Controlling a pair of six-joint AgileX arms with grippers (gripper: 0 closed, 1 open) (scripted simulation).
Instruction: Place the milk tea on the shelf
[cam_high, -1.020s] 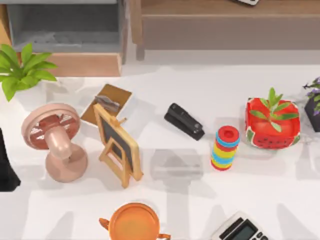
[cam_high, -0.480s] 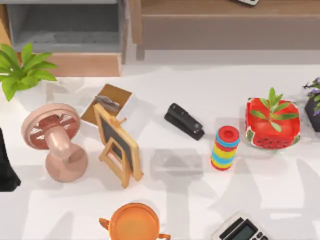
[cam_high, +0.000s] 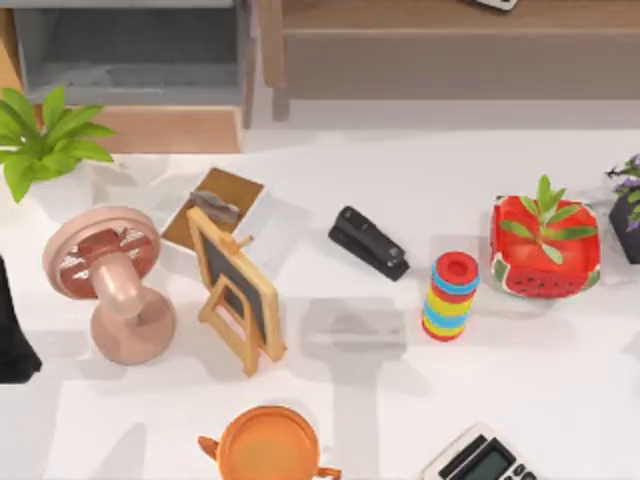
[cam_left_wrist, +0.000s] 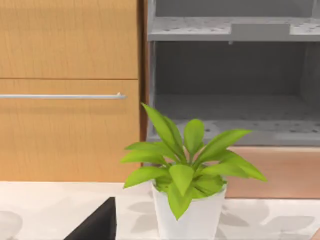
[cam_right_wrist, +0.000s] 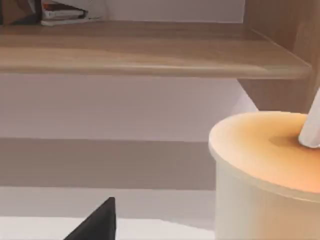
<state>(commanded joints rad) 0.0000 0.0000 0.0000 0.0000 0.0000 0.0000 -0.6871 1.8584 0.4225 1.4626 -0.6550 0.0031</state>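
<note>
The milk tea (cam_right_wrist: 265, 170) is a cream cup with an orange-tan lid and a white straw, seen very close in the right wrist view. My right gripper (cam_right_wrist: 160, 232) is open and empty, with one dark fingertip (cam_right_wrist: 100, 222) showing beside the cup. The cup stands in front of the wooden shelf (cam_right_wrist: 150, 55), lower than its board. That shelf (cam_high: 450, 25) runs along the back right in the top view. My left arm (cam_high: 10, 330) is parked at the table's left edge.
A grey open cabinet (cam_high: 130, 60) stands back left behind a potted plant (cam_high: 45, 140). The table holds a pink fan (cam_high: 110, 280), small chalkboard easel (cam_high: 235, 290), black stapler (cam_high: 368, 242), stacked coloured rings (cam_high: 450, 295), watermelon planter (cam_high: 545, 245), orange pot (cam_high: 268, 445) and calculator (cam_high: 480, 460).
Arm shadows on the right half of the table have shifted and thinned out. None of the objects on the table has moved.
</note>
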